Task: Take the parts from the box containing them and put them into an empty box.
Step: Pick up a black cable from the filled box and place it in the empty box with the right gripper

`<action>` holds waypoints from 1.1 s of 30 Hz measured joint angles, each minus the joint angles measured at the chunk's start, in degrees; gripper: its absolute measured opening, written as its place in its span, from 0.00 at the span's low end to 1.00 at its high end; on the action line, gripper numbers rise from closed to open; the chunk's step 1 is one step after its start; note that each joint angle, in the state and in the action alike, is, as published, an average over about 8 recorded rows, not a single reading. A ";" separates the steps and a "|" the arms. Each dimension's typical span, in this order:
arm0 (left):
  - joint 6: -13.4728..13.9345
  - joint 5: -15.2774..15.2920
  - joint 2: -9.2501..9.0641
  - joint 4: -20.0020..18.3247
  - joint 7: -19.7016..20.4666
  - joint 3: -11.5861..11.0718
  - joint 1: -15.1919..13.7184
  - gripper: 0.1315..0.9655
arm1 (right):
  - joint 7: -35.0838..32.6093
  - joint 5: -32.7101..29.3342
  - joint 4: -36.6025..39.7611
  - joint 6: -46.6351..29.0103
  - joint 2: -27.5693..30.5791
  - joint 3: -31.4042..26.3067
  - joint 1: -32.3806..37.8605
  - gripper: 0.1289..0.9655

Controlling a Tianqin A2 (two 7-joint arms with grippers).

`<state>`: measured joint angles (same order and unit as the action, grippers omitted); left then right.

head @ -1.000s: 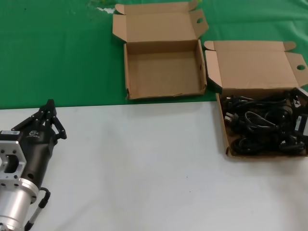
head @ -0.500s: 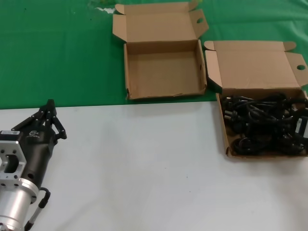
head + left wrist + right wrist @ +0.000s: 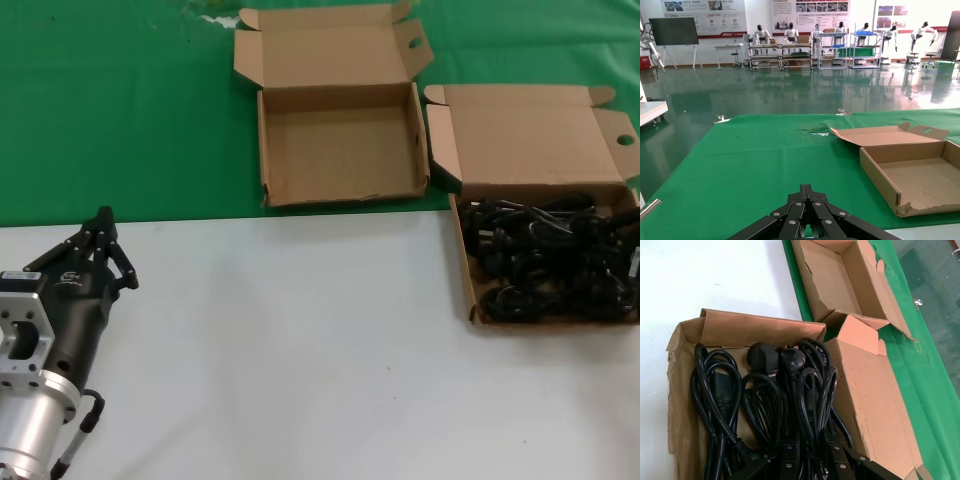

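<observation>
where the white table (image 3: 300, 350) met the green cloth (image 3: 120, 110), the box of cords (image 3: 462, 262) sat at the right edge of the head view, its long axis running left to right and its lid (image 3: 530, 140) thrown back away from the robot. the power cords (image 3: 545, 262) lay heaped inside it, their loops mostly stretched along that same axis, two moulded plugs (image 3: 775, 360) lying near one short wall. the right gripper's fingers were down in the heap, only its black finger bases showing in the wrist view, so i could not tell whether its jaws were spread or closed. the empty box (image 3: 340, 150) stood on the cloth just left of the full one, lids nearly touching, wavy front rim toward the robot. the left gripper (image 3: 103, 222) rested well apart at the table's left, fingers seemingly pressed together to a point, with open white surface between it and both boxes.
</observation>
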<state>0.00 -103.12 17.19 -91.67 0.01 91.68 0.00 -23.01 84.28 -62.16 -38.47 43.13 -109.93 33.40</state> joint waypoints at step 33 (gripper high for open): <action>0.00 0.00 0.00 0.00 0.00 0.00 0.00 0.01 | 7.82 -0.72 -9.10 0.23 0.30 1.92 4.41 0.09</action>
<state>0.00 -103.12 17.19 -91.67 0.02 91.68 0.00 -15.19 83.56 -71.26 -38.25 43.43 -108.01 37.81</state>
